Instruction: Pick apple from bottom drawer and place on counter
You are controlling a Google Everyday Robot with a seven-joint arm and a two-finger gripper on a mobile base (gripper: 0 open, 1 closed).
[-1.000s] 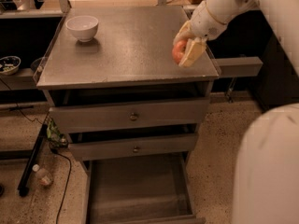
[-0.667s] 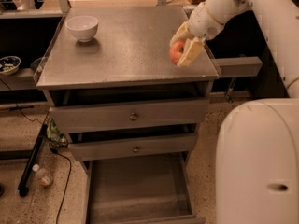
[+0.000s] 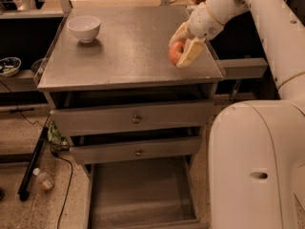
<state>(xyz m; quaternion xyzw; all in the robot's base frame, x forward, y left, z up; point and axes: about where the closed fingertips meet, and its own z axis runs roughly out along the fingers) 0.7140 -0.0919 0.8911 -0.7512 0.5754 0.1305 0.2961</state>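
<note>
The hand point(image 3: 179, 52) is over the right part of the counter point(image 3: 128, 51), close to the right edge and a little back from the front edge. Its two pale fingers point(image 3: 191, 55) are closed around the apple point(image 3: 174, 54), one finger behind and above the fruit and the other in front of it on the right side. The apple shows red-orange between them. It sits very low over the counter, but whether it touches the surface cannot be told. The arm point(image 3: 267, 32) reaches in from the upper right, and the wrist slopes down toward the left.

A white bowl point(image 3: 84, 27) stands upright near the back left corner of the counter, well apart from the hand and the apple.

Below the counter, the two shallow drawers are each pulled out a little: the top drawer point(image 3: 95, 120) with a small round knob point(image 3: 136, 119) and the middle drawer point(image 3: 105, 152) with its own knob point(image 3: 138, 152). The bottom drawer point(image 3: 138, 194) is pulled out the farthest, and its flat grey floor shows between tall side walls.

A narrow shelf point(image 3: 243, 67) sticks out from the right side of the cabinet, just under the hand's side of the counter. The robot's white body point(image 3: 257, 166) fills the lower right. On the speckled floor point(image 3: 19, 128) to the left lie a small bottle point(image 3: 43, 179) and a dark cable point(image 3: 66, 175).
</note>
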